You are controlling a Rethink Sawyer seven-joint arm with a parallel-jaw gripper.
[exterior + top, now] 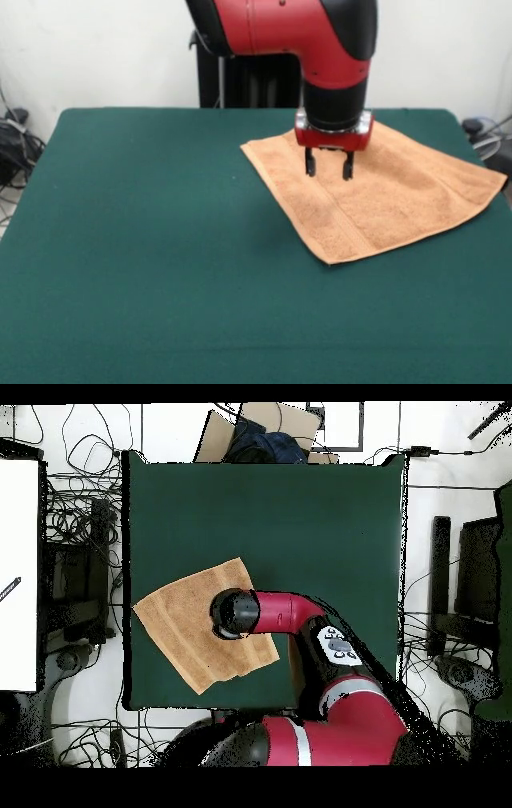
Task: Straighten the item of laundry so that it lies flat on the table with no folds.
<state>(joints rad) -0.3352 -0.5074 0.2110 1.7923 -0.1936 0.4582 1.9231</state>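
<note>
- The desk [144, 264] is nearest the camera. It is big and covered in dark green cloth, and its front part is bare.
- The towel [400, 200] is peach-orange. It lies spread out on the desk, turned like a diamond.
- In the front view the towel sits by the desk's far right corner. One tip reaches the right edge of the desk.
- A woven band runs across the towel near its front edges. The towel looks mostly flat in this view.
- The overhead view shows the whole desk from above. There the towel [185, 629] lies by the left edge, near the bottom left corner, and one tip touches that edge.
- Only the overhead view shows the floor around the desk, with lots of cables [75, 534] and a cardboard box [260, 429] past the top edge.
- Only the front view shows the claw [329, 166]. From above, the arm's round black end [235, 612] hides it.
- The arm [320, 40] is red and black. It bends like an elbow and then points straight down over the towel.
- The claw hangs over the far part of the towel. Its two black fingers [310, 162] point down with a gap between them, and nothing is in that gap.
- I cannot tell if the finger tips touch the towel or hang just above it.
</note>
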